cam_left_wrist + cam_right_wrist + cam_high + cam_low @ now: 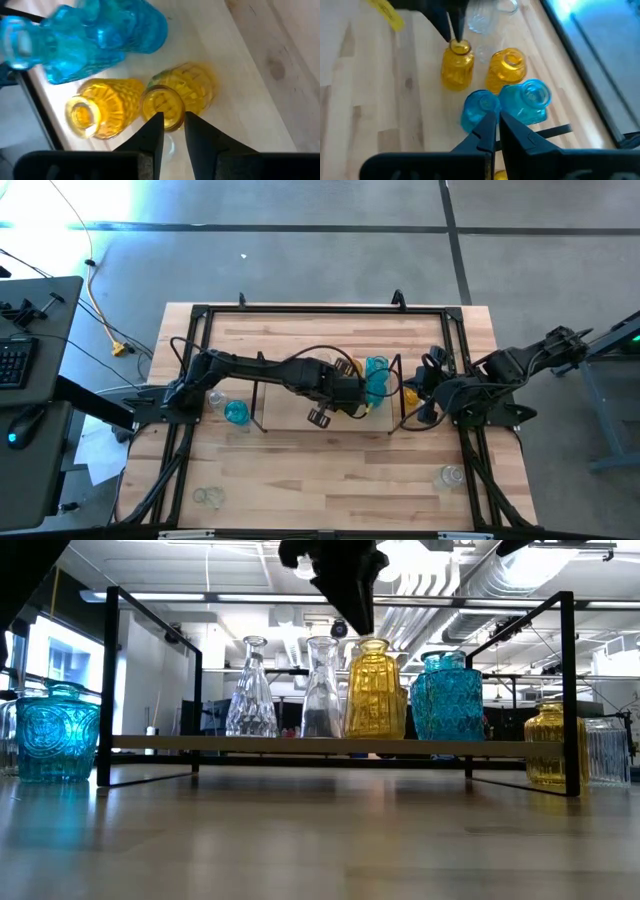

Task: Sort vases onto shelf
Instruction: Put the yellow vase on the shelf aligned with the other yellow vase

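The left gripper (pixel 173 131), fingers slightly spread about the rim of an amber vase (pixel 175 100) standing on the shelf (pixel 300 744), appears to be closing on it; next it must grip it, while the right gripper (pixel 492 131), fingers pressed together, waits beside the shelf.

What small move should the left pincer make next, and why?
Probably close a little more. The left pincer sits at the neck of the yellow vase, which already stands upright on the shelf beside another yellow vase, so it seems ready to be gripped.
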Controlling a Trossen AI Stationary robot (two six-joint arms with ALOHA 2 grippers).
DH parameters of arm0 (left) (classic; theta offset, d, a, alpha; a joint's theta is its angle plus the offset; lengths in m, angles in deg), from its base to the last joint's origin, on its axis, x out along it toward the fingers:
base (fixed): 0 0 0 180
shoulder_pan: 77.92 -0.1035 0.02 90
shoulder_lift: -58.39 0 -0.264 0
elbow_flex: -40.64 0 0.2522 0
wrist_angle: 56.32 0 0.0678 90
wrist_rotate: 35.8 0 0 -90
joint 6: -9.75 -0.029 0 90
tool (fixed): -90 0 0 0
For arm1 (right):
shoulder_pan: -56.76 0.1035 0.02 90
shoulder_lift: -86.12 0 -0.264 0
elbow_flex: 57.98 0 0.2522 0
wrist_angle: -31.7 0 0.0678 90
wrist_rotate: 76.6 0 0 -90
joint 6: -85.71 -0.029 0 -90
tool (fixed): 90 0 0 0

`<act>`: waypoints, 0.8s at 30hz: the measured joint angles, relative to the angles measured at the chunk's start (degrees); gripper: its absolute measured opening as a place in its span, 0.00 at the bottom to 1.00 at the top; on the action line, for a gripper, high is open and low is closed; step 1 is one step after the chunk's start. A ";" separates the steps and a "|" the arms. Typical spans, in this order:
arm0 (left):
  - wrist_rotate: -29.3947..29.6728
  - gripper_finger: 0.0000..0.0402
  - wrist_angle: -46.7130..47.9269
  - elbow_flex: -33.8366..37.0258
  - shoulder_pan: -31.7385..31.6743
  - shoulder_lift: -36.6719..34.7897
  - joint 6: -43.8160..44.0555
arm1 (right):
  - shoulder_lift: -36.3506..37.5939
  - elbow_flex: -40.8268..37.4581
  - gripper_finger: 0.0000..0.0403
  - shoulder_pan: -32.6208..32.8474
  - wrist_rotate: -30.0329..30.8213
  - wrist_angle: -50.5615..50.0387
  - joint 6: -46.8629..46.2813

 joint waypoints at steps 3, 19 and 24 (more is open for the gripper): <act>-3.57 0.11 -0.71 -0.01 0.04 -2.02 2.22 | 0.00 0.00 0.02 0.00 1.73 0.03 0.64; -12.10 0.00 -11.97 17.78 1.35 -4.94 15.37 | 0.00 0.00 0.02 0.01 1.75 -0.01 0.22; -10.87 0.00 -15.78 19.08 -0.11 -5.12 18.34 | 0.00 0.00 0.02 0.01 1.76 0.00 0.64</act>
